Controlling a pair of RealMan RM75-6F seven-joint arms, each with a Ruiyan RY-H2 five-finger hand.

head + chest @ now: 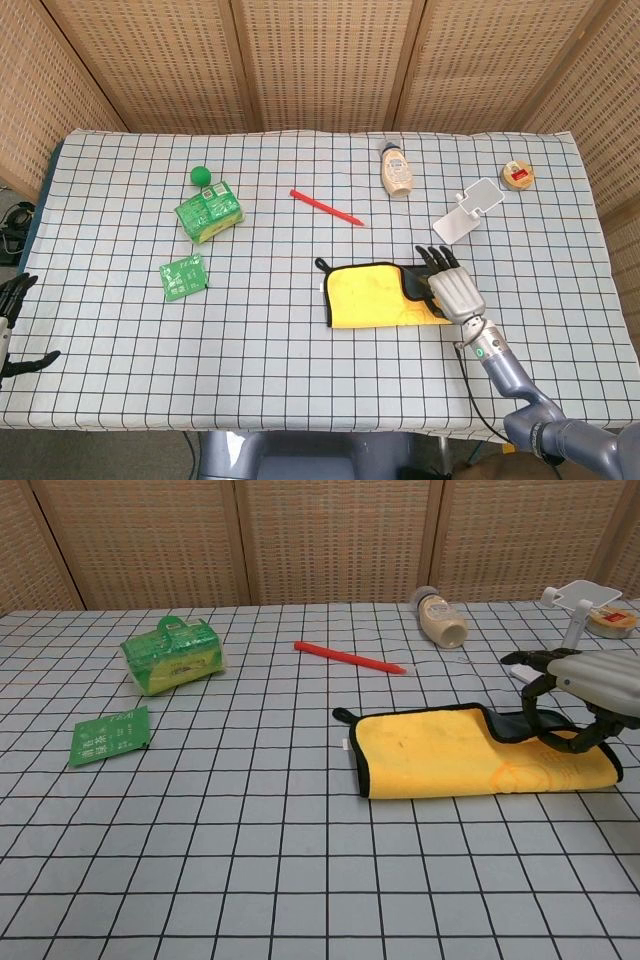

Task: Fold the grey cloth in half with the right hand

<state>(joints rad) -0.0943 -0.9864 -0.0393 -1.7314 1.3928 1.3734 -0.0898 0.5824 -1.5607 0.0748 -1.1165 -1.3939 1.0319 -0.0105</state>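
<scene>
The cloth [375, 297] lies flat on the checked table [300, 370], front and right of the middle, with its yellow face up. At its right end the dark grey face [520, 725] is turned up in a raised flap. My right hand [455, 290] is over that end. In the chest view my right hand [590, 685] curls its fingers down around the flap, with the thumb beneath, and holds the cloth [450, 755] by its edge. My left hand [15, 300] hangs off the table's left edge, fingers apart and empty.
A red pen [327, 207] lies behind the cloth. A bottle on its side [397, 170], a white stand [468, 210] and a round tin [517, 176] sit back right. A green ball [202, 176], green pack [209, 211] and green sachet [183, 276] are at left.
</scene>
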